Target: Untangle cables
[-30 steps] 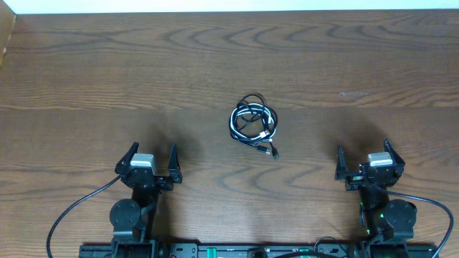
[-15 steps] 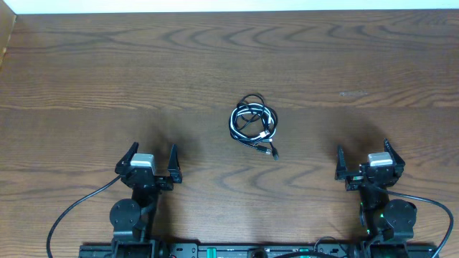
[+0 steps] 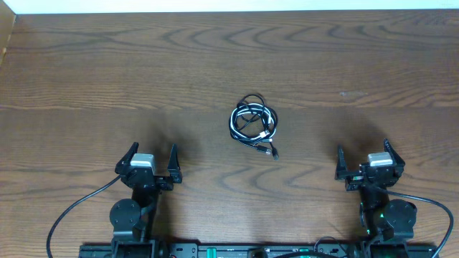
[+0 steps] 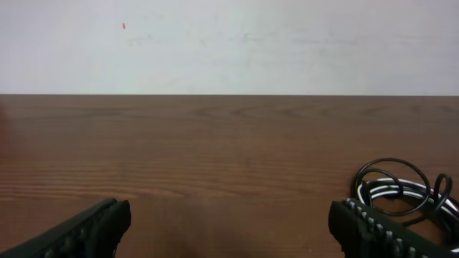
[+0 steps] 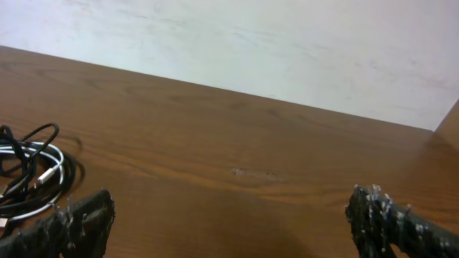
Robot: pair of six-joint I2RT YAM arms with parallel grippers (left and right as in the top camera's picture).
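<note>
The fingers (image 4: 86,231) of the left gripper (image 3: 153,149) are spread wide, and nothing is held between them; only bare wood is seen in the gap. The fingers (image 5: 396,223) of the right gripper (image 3: 363,147) are likewise set wide apart, and nothing is gripped by them. Both pairs are held low over the table (image 3: 107,72) and pointed toward its far edge.

The cables (image 3: 253,127) are found ahead of both grippers and between them: forward and to the right of the left fingers, forward and to the left of the right fingers, well apart from each. In the left wrist view they are seen just past the tip of the right-hand finger; in the right wrist view, past the left-hand finger. They are laid flat on the wood as a loose coil of black loops, with a white cord wound among them. A small plug end (image 3: 271,152) is stuck out from the coil on the side nearest the grippers.

Behind the fingers, a thick black wire (image 3: 72,208) is looped out beside each arm's base. Beyond the table's far edge a pale wall (image 4: 229,43) is seen.
</note>
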